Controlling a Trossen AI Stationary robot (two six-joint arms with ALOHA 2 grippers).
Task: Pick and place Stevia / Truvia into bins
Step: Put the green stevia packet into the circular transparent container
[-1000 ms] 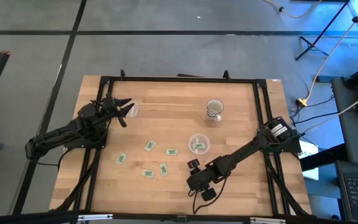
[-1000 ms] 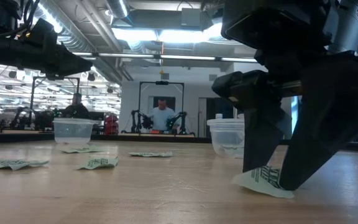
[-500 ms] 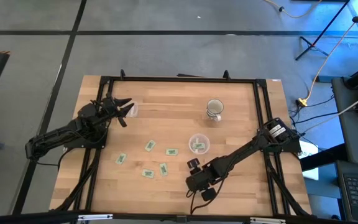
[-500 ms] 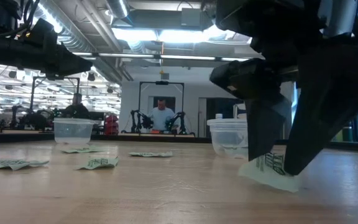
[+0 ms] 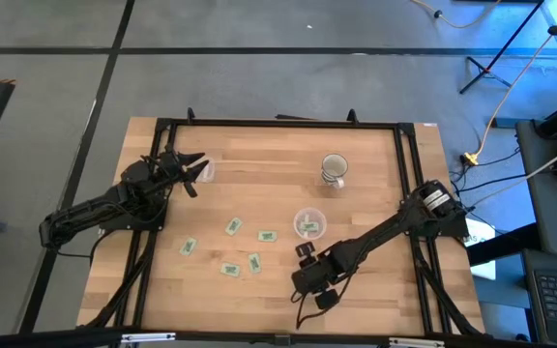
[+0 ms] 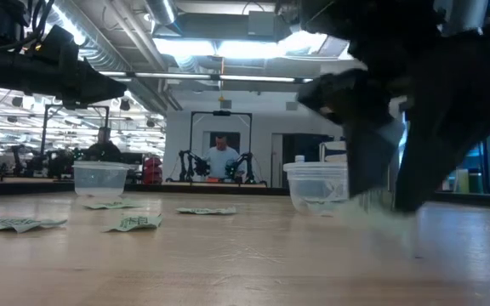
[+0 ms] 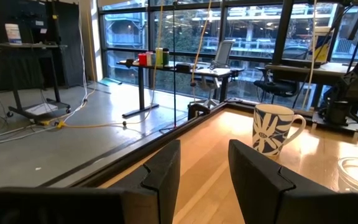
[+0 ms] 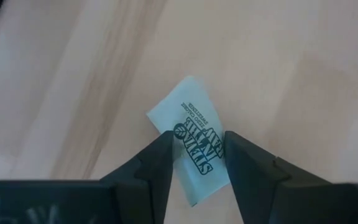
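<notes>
1. Two arms stand over your tabletop (image 5: 356, 145), and only the right one is working; the left arm waits at the far left, its left gripper (image 5: 197, 166) just beside a clear bin (image 5: 204, 171), jaws parted on nothing, as the left wrist view shows.

2. Your right gripper (image 5: 309, 280) sits at the near edge, a little right of centre, clenched on one Stevia sachet (image 8: 194, 149). In the right wrist view the packet is pinched between both fingers (image 8: 157, 163), its printed face up and its corner poking out past the tips.

3. What changed: a second ago the jaws had just closed on that sachet, down at the wood; half a second ago its edge was tipping up. Now the low view shows the jaws and packet clear of the surface. I judge the pick made and the carry just starting.

4. Your target is the second bin (image 5: 309, 224), just beyond the gripper, with a sachet or more already lying in it. The white mug (image 5: 334, 170) stands farther off and is no part of this.

5. Five loose sachets remain left of centre, from the leftmost (image 5: 189, 247) to the one nearest the bin (image 5: 267, 235), so expect several more cycles.

6. Watch the grip: it looks to hold one end only, so the packet may swing or slip.
</notes>
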